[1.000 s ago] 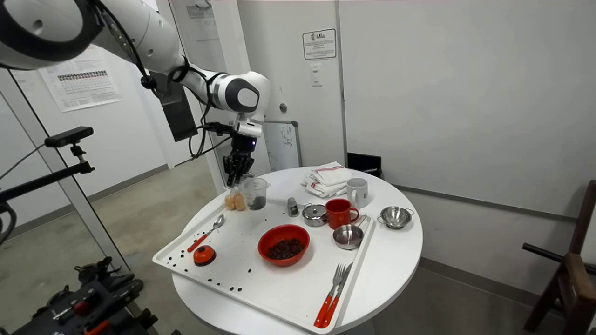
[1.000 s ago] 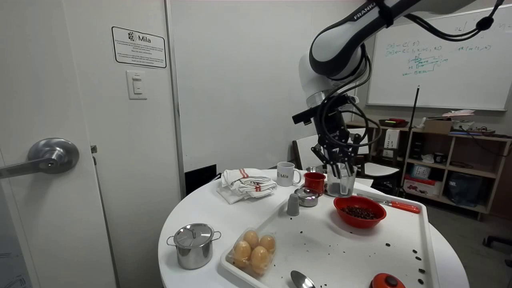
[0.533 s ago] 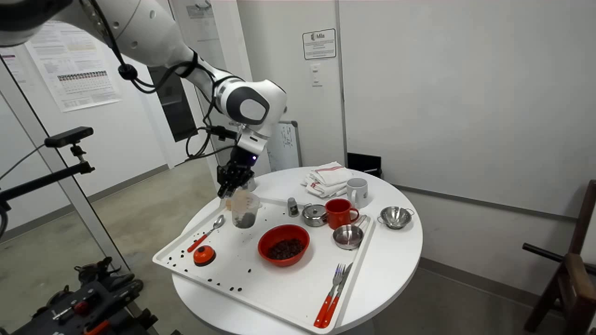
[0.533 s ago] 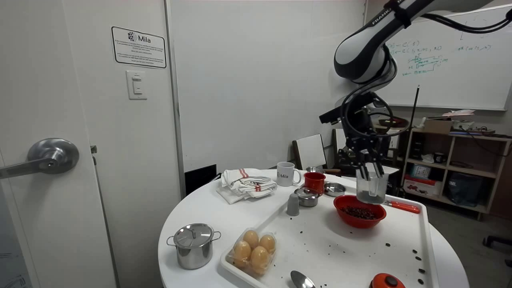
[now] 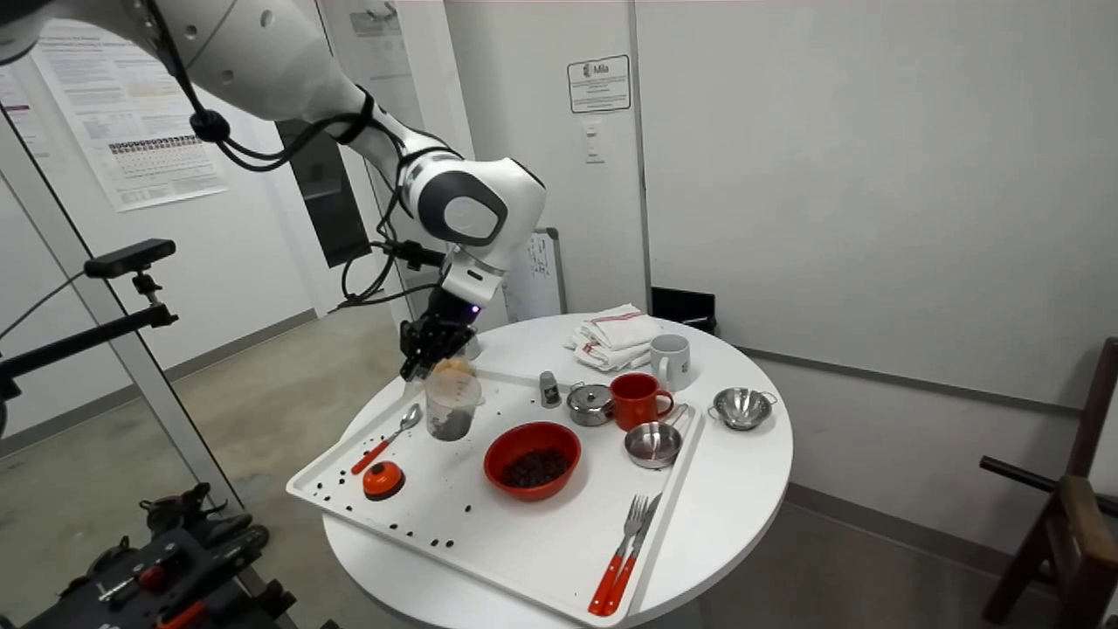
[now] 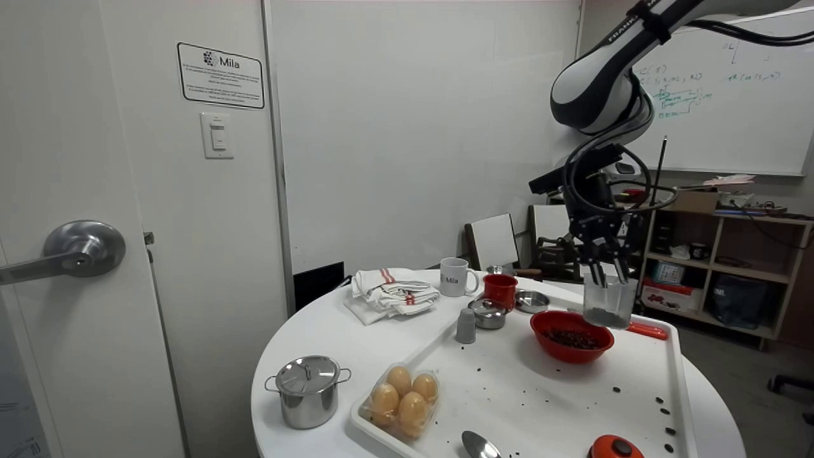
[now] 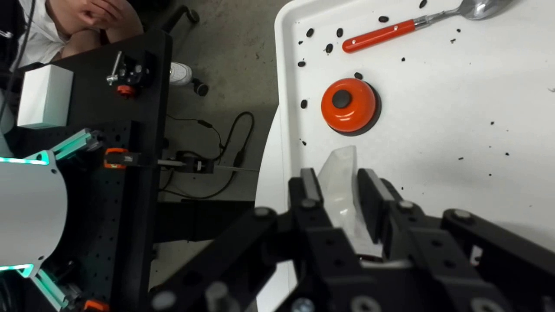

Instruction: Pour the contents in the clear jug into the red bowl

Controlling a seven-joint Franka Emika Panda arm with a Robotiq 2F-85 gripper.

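The clear jug (image 5: 452, 409) is held in the air over the white tray, left of the red bowl in an exterior view. Dark contents show in its bottom, also in an exterior view (image 6: 608, 304). It leans slightly. My gripper (image 7: 339, 178) is shut on the jug's pale handle, with a finger pad on each side; its fingers also show in both exterior views (image 5: 415, 369) (image 6: 610, 275). The red bowl (image 5: 498, 467) sits on the tray with dark beans inside, seen too in an exterior view (image 6: 559, 350). The wrist view does not show the jug's body clearly, and the bowl is mostly hidden there.
A red-orange bell-like knob (image 7: 349, 106) and a spoon (image 7: 381, 37) lie on the tray (image 5: 515, 572) among scattered beans. Eggs in a clear pack (image 6: 407, 401), a grey shaker (image 5: 548, 390), a red mug (image 5: 636, 402), a metal pan (image 5: 653, 445) and cutlery (image 5: 624, 559) surround the bowl.
The arm has carried the jug across the tray, leftward and toward the camera in an exterior view and rightward in an exterior view. The gripper has tilted. The bowl has not moved.
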